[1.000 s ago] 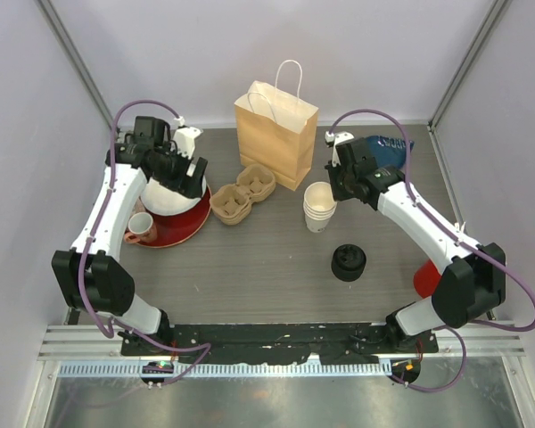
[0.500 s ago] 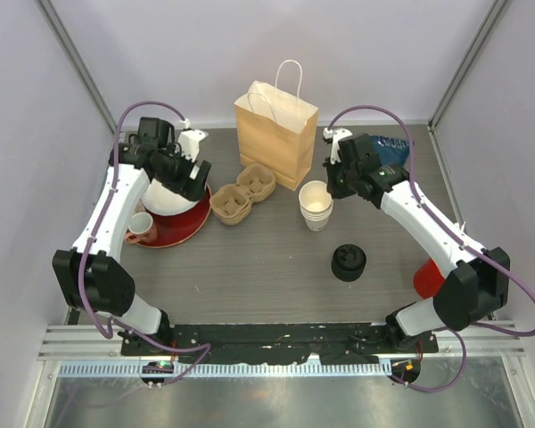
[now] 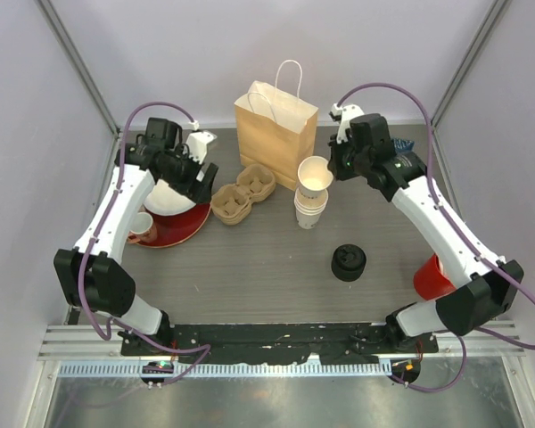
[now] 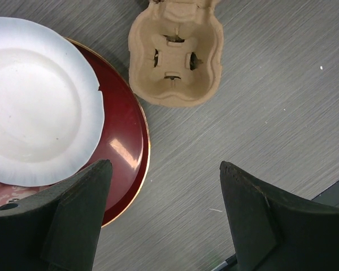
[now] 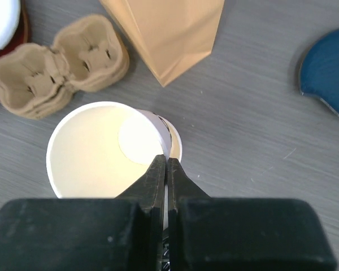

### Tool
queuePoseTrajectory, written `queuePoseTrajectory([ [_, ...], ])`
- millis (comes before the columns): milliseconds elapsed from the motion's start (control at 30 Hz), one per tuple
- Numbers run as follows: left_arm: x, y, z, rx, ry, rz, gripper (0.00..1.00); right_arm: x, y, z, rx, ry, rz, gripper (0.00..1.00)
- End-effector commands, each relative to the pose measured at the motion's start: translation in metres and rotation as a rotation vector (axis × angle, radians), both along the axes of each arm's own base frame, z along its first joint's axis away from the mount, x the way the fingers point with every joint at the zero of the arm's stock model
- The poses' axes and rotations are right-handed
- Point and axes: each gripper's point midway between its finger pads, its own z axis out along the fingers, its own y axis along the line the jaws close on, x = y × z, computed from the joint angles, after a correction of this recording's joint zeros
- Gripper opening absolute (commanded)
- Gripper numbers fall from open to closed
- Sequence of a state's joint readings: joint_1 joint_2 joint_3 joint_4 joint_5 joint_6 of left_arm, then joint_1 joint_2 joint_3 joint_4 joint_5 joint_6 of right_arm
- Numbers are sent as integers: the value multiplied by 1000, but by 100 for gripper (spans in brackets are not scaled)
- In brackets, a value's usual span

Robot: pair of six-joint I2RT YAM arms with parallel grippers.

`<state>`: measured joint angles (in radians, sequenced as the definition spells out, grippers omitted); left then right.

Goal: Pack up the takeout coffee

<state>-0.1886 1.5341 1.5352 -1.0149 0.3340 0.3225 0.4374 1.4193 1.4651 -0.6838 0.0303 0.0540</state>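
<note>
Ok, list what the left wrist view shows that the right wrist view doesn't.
Left wrist only: the left end effector, open above the table. Right wrist only: the right end effector shut on the rim of a white paper cup, a brown paper bag and a dark blue round object. Both: the moulded cardboard cup carrier, the grey wood-grain table, the dark red round plate and the white dish on it (slivers in the right wrist view).

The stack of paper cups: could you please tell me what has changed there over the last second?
The right gripper, shut on the top cup at its rim, has lifted it off the stack toward the paper bag. The left gripper, open, edged slightly toward the cup carrier. Bag, carrier and black lids stayed put.
</note>
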Motion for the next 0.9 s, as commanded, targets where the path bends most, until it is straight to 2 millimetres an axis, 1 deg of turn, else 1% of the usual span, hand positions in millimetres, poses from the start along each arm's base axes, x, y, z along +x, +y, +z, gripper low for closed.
queuePoseTrajectory([
  [0,3,-5,20,-29,-43,-13,81,-10,10,83,99,-194,92,1],
  [33,3,-5,20,-28,-47,-13,81,-20,17,96,136,-218,149,1],
  [67,3,-5,21,-28,-51,-11,81,-24,24,109,163,-251,189,1],
  [133,5,-3,22,-24,-55,0,82,-36,32,126,210,-285,252,1],
  [167,5,-3,22,-21,-56,4,82,-47,47,133,254,-294,335,1],
  [233,9,1,22,-12,-64,30,82,-60,67,125,279,-267,423,1],
  [267,10,2,23,-8,-70,39,82,-70,88,115,280,-238,485,1],
  [333,14,7,24,11,-87,63,82,-80,113,84,232,-170,547,1],
  [367,15,9,22,19,-89,72,82,-88,135,54,167,-103,572,1],
  [433,20,14,26,34,-126,92,82,-91,151,24,83,-54,586,1],
  [467,20,18,24,42,-129,106,82,-91,162,4,42,-18,594,1],
  [500,23,20,28,42,-151,116,83,-97,172,-7,35,2,621,1],
  [567,24,27,29,47,-157,140,83,-96,185,-19,55,14,639,1],
  [600,24,29,29,44,-156,146,83,-92,189,-33,47,32,631,1],
  [667,23,32,27,41,-149,154,84,-85,193,-49,34,43,610,1],
  [700,22,33,25,43,-144,157,84,-81,195,-64,10,70,597,1],
  [767,20,34,21,43,-133,153,84,-76,197,-78,-7,98,579,1],
  [800,19,34,19,46,-130,147,84,-75,199,-90,-20,120,576,1],
  [867,17,34,16,47,-124,141,84,-73,202,-97,-32,122,570,1],
])
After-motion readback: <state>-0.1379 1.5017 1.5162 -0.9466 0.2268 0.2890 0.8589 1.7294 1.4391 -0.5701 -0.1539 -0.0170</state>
